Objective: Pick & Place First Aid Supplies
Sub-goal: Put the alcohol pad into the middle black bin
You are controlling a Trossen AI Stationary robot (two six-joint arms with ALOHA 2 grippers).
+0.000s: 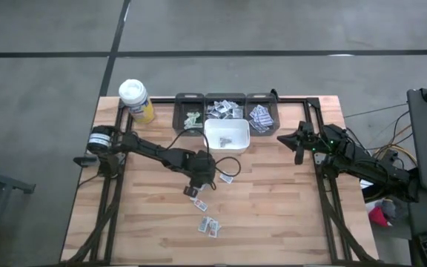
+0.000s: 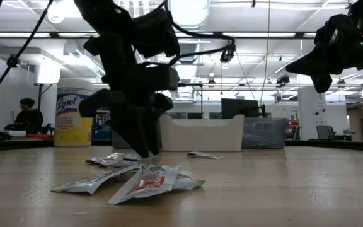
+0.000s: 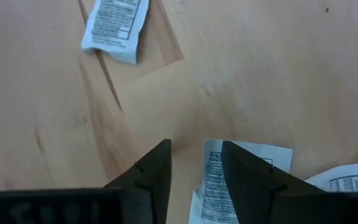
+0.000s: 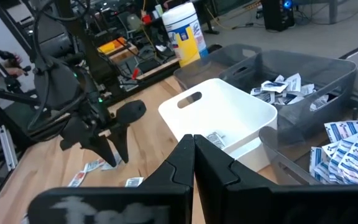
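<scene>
- While the left gripper (image 1: pixel 195 190) reaches down with its fingers (image 3: pixel 156 174) apart and holding nothing, a packet (image 3: pixel 219 180) lies flat on the table (image 1: pixel 288 215) right under them.
- I think this is the picking-up step. Next the fingers need to go lower and squeeze the packet.
- More packets (image 1: pixel 208 225) lie nearby, and some sit in the white bin (image 1: pixel 227 134).
- The left and right wrist views show the gap between the fingers.
- The high view shows the right gripper (image 1: pixel 299 142) waiting, shut and empty, beside the grey trays (image 1: pixel 262 115).
</scene>
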